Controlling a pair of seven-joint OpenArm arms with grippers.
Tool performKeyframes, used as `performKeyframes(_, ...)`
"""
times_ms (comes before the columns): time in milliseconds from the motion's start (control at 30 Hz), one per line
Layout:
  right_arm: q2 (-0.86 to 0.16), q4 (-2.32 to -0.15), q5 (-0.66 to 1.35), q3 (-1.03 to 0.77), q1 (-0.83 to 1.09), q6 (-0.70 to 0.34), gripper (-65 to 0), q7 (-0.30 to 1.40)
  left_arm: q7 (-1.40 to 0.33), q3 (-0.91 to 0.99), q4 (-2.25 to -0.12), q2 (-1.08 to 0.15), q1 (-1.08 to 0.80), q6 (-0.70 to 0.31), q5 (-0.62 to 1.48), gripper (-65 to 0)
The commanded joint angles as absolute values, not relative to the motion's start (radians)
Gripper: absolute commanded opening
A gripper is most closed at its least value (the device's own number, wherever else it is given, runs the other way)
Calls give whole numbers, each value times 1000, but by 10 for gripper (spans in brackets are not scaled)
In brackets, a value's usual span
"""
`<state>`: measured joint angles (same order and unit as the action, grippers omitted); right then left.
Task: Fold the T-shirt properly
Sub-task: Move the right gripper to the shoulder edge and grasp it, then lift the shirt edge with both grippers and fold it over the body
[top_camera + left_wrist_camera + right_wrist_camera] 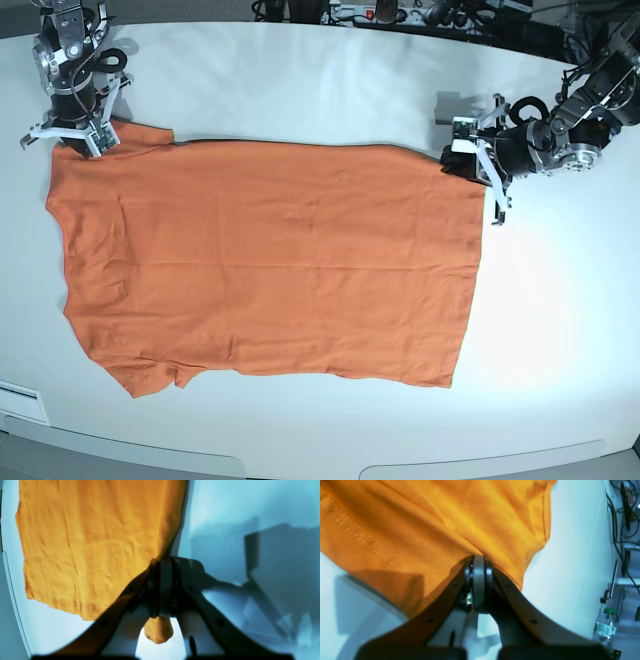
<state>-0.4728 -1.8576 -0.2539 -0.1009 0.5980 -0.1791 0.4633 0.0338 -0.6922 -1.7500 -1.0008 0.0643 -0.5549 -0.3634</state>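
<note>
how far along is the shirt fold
Done: the T-shirt is spread out, its far edge held up off the white table, with no fold in it yet. In hand: the left gripper is shut on one far corner and the right gripper is shut on the other far corner, by the sleeve. Left: every fold.

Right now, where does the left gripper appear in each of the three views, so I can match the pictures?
Left wrist view: left gripper at bottom centre, shut on a corner of the T-shirt.
Right wrist view: not in it; the gripper there is the right one.
Base view: left gripper at the upper right, on the shirt's corner.
Shared landmark: the orange T-shirt on the white table.
</note>
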Motion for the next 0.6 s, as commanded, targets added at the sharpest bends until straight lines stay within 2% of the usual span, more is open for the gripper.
performKeyframes(0, -485, -1883, -259, -107, 602, -166, -650, 476, -4, -694, -1746, -1021, 62, -592, -382, -650)
performKeyframes(300, -485, -2040, -268, -108, 629, -123, -650, 598, -59, -693, -1895, -1073, 61, -572, -384, -650)
performKeyframes(567, -485, -2198, -355, -108, 812, -79, -650, 600, -84, -693, -1976, -1153, 61, -546, -384, -650)
